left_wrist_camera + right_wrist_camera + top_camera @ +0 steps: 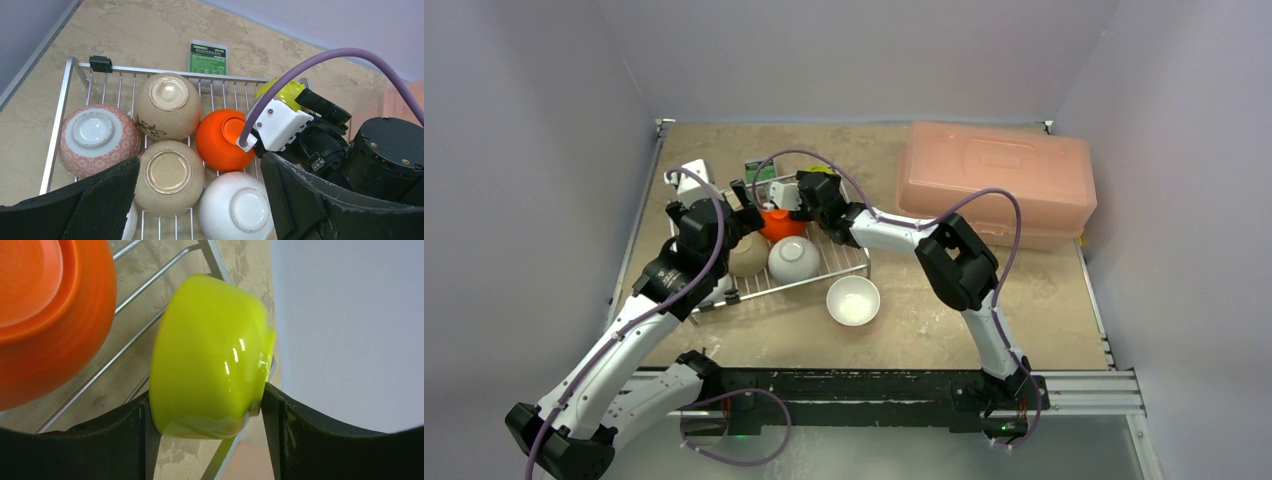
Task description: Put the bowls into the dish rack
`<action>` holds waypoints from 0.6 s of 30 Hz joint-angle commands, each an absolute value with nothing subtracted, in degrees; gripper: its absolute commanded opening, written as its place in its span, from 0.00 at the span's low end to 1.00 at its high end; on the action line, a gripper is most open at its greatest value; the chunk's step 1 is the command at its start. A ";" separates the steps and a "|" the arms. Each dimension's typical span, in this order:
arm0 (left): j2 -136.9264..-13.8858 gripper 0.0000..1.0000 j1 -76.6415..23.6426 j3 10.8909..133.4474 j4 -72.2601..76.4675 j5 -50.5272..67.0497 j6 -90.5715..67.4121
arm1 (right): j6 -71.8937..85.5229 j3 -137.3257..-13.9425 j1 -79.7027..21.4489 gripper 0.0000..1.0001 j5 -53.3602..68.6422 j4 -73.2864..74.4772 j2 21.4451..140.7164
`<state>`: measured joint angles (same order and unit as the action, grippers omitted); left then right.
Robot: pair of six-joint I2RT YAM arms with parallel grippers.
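The dish rack (56, 125) holds several upturned bowls: a pink patterned one (97, 137), two beige (168, 105) (170, 175), an orange one (222, 142) and a white one (237, 207). My left gripper (200, 200) hovers open above the near beige and white bowls, gripping nothing. At the rack's far right corner my right gripper (205, 397) is opening around the lime-green bowl (210, 355), which is tipped on its side over the rack wires (145, 285) beside the orange bowl (45, 315). Another white bowl (853, 300) sits upright on the table in front of the rack (844, 265).
A pink translucent box (996, 185) stands at the back right. A green card (208, 57) lies on the table just behind the rack. The two arms are close together over the rack, with the right arm's purple cable (300, 65) arching across it.
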<state>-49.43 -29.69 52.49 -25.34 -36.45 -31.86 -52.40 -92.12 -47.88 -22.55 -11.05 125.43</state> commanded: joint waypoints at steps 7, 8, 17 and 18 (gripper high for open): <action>-50.32 0.91 -29.56 52.39 -23.98 -36.28 -31.86 | -45.46 -95.21 -47.44 0.83 -16.46 -3.03 121.21; -50.42 0.91 -29.61 52.30 -23.99 -36.30 -31.90 | -44.93 -95.19 -47.43 0.85 -15.92 -2.81 120.43; -50.45 0.91 -29.53 51.87 -23.83 -35.83 -31.80 | -37.44 -95.04 -47.41 0.98 -6.18 1.88 114.15; -50.53 0.92 -29.53 51.74 -23.82 -35.73 -31.89 | -36.67 -95.09 -47.37 0.98 -4.94 2.51 113.42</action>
<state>-50.57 -29.69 52.49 -25.30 -36.23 -31.88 -42.15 -92.82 -47.35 -11.44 0.03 119.66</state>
